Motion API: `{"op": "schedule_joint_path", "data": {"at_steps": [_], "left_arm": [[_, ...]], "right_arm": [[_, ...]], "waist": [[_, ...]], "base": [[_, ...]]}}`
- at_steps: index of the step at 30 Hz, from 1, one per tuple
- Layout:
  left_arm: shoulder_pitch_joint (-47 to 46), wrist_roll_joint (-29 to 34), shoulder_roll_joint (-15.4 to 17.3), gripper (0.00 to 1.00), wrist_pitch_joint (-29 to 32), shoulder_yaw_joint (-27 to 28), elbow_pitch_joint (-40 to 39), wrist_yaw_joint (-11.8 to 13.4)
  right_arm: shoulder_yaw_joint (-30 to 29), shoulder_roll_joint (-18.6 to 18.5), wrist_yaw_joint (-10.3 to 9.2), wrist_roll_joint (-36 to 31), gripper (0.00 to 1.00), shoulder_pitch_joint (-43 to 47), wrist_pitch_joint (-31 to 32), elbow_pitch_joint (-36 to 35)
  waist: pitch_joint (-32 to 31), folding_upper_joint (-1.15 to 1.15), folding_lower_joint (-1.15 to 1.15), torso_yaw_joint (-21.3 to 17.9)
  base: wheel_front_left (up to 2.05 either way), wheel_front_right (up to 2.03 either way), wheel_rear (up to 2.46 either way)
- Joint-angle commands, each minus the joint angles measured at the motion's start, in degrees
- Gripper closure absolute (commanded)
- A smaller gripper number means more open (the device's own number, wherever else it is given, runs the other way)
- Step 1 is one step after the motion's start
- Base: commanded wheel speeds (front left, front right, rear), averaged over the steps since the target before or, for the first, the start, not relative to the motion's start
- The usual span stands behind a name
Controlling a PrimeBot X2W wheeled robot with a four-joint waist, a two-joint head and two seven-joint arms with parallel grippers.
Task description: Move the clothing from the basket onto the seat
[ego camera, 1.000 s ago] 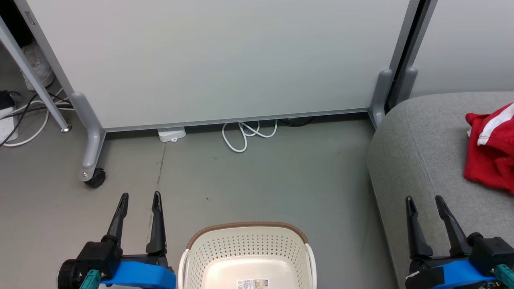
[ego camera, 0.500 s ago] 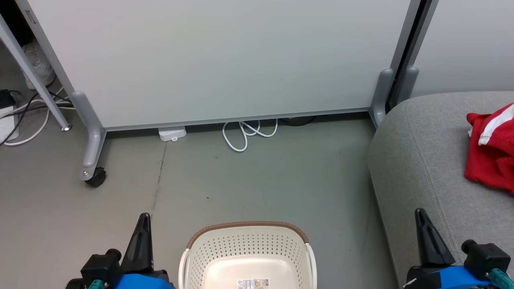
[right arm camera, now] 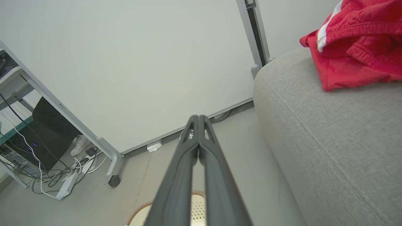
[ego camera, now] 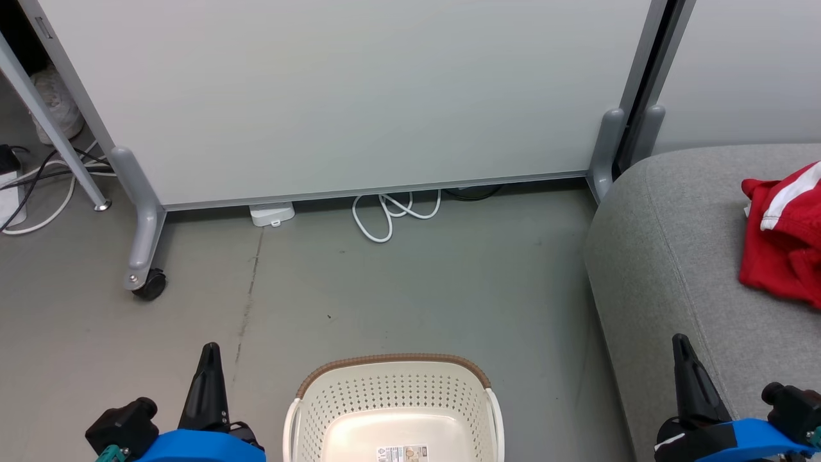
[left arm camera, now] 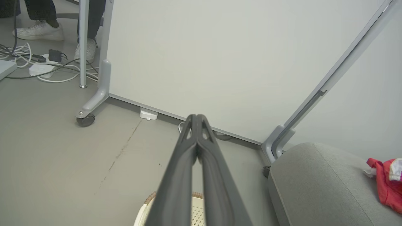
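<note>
At six o'clock in the head view, the basket [ego camera: 391,360] is sitting on the grey floor [ego camera: 417,289], its perforated cream walls and brown rim facing up and the label [ego camera: 403,453] on its pale bottom showing plainly. Over at three o'clock the seat [ego camera: 673,256] is curving in from the right edge. The clothing [ego camera: 779,250] — bright red with a white stripe — is lying bunched on top of it at the far right, well apart from the basket.

The left claw [ego camera: 208,353] is hovering at seven o'clock, near the basket's left wall. Its wrist view is showing the two dark fingers [left arm camera: 179,163] pressed together, tips meeting. The right claw [ego camera: 680,345] is hanging at five o'clock, showing against the seat's grey fabric, and its fingers too are pressed together tip to tip — the clothing is lying at one o'clock in its wrist view, apart from those tips.

Toward twelve o'clock a white partition panel [ego camera: 359,96] is standing on grey feet, one carrying a black caster [ego camera: 151,284] at nine o'clock. A looped white cable [ego camera: 391,215] is lying on the floor under the panel's lower edge. A person's white shoes [left arm camera: 39,30] are showing at eleven o'clock in the left wrist view.
</note>
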Motion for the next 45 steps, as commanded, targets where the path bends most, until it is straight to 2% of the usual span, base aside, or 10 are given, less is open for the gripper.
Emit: {"op": "schedule_joint_path", "data": {"at_steps": [1, 23, 45], "left_arm": [[-2.0, -2.8, 0.0, 1.0, 0.7, 0.4, -1.0, -0.2], [-3.7, -21.8, 0.0, 1.0, 5.6, 2.6, -1.3, -0.7], [-5.0, -36.2, 0.0, 1.0, 9.3, 4.2, -1.5, -1.0]], "right_arm": [[-0.3, 0.0, 0.0, 2.9, 1.0, -1.6, 0.6, -0.9], [-0.9, 0.0, 0.01, 21.6, 1.0, -3.3, 5.5, -0.9], [-1.4, 0.1, 0.02, 35.9, 1.0, -4.6, 9.3, -0.9]], "waist": [[0.0, 0.0, 0.0, 0.0], [0.1, 0.0, 0.0, -0.7], [0.1, 0.0, 0.0, -1.2]], "base": [[0.0, 0.0, 0.0], [0.0, 0.0, 0.0], [0.0, 0.0, 0.0]]}}
